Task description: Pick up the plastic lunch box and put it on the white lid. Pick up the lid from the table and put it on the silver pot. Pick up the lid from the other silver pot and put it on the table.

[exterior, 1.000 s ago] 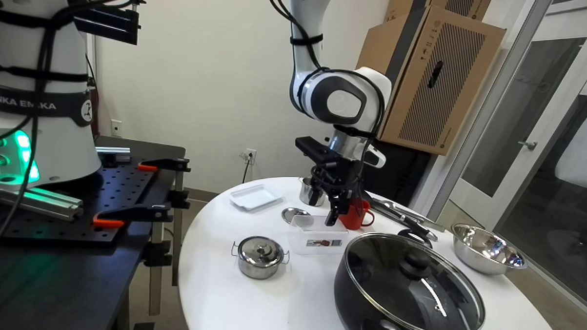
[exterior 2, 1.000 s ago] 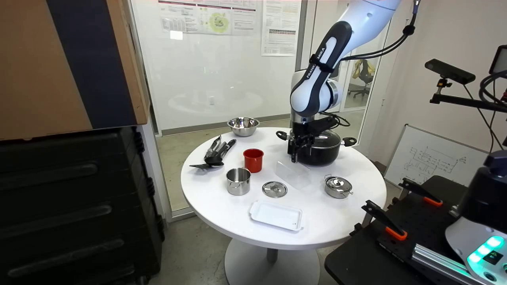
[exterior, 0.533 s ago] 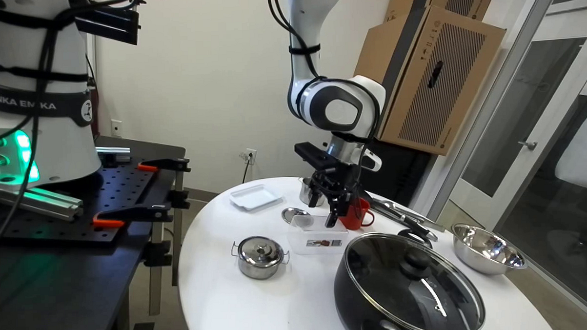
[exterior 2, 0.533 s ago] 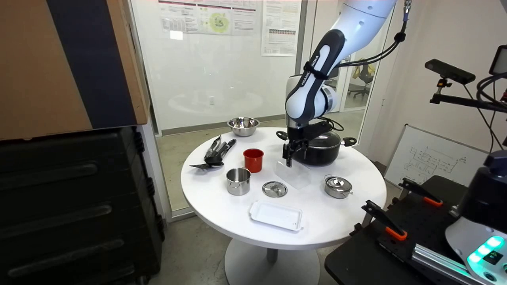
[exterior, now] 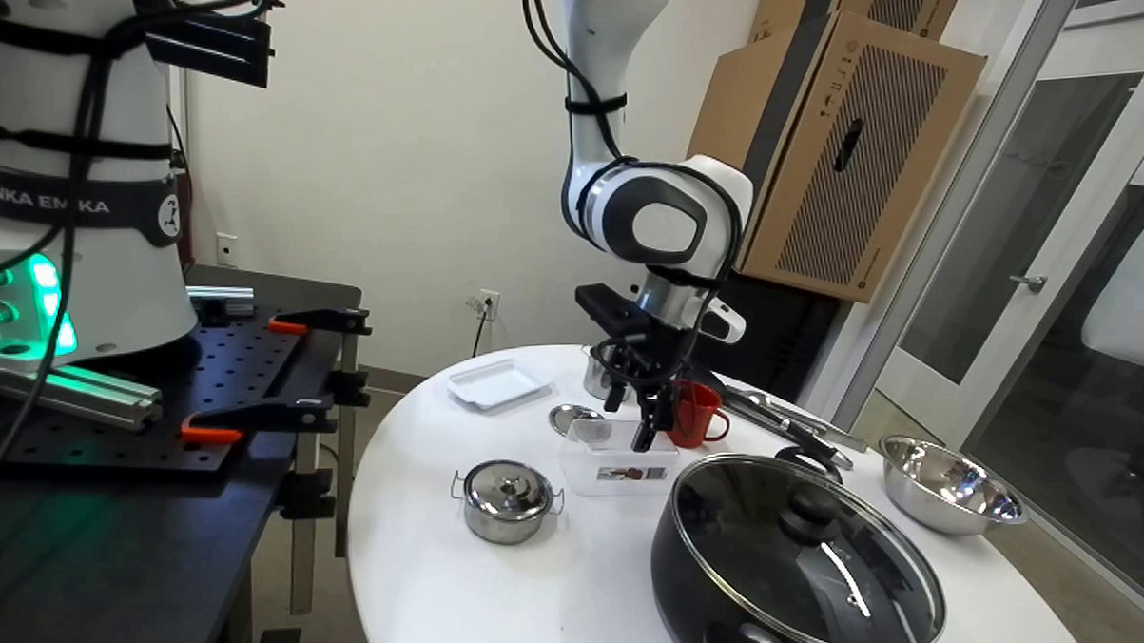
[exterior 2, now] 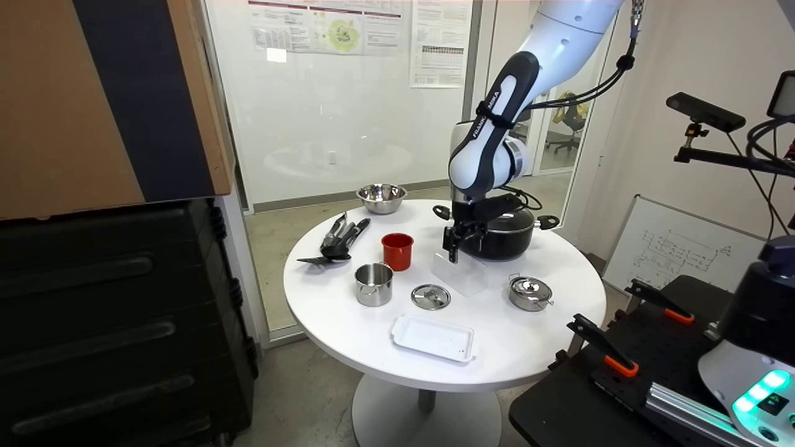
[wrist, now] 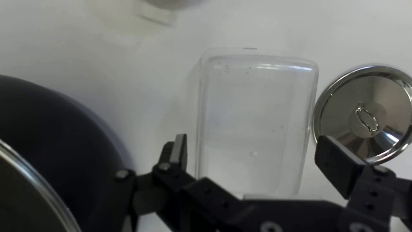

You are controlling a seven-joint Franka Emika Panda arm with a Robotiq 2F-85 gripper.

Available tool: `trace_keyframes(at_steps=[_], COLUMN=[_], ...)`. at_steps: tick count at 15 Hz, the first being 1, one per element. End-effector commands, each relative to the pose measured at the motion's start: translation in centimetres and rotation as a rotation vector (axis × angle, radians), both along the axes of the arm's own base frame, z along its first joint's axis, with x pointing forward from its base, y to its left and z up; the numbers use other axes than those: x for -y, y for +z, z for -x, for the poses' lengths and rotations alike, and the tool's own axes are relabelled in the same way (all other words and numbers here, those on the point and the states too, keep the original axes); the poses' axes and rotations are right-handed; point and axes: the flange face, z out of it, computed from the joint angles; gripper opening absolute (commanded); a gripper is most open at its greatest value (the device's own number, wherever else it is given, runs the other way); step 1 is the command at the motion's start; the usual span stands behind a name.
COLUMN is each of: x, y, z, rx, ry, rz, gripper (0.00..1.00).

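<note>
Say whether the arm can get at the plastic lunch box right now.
Probably yes: the gripper stands open and seems to hang over the plastic lunch box, which has nothing on it; the steel lid close beside might crowd the grip.

We see the black gripper [wrist: 256,158] as matt. Between its jaws in the wrist view, the small rectangular see-through plastic box [wrist: 252,116] is smooth and glossy. Beside one jaw, the round silver metal lid [wrist: 362,100] shines like a mirror; beside the other, the large round black pan [wrist: 58,125] has a smooth, matt wall. Farther from the jaws, we find the thin white rectangular plastic lid [exterior 2: 433,338] smooth, the narrow cup-like steel pot [exterior 2: 374,293] and squat round steel pot [exterior 2: 529,297] polished. Below the jaws, the round white tabletop [exterior 2: 515,341] looks smooth.
</note>
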Motion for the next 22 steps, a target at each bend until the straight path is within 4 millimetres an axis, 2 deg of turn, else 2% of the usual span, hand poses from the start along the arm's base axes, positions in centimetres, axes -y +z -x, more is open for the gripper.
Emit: trace_keyframes(at_steps=[1, 20, 21, 22], x=[-0.2, -0.5, -0.4, -0.4], y=[-0.8, -4.0, -4.2, -4.3], z=[-0.7, -1.6, -1.6, -1.6], rx=[0.014, -0.010, -0.012, -0.014], ry=[-0.037, -0.098, -0.101, -0.103], rz=[0.001, 0.029, 0.029, 0.027], gripper=[1.00, 1.00, 0.82, 0.72])
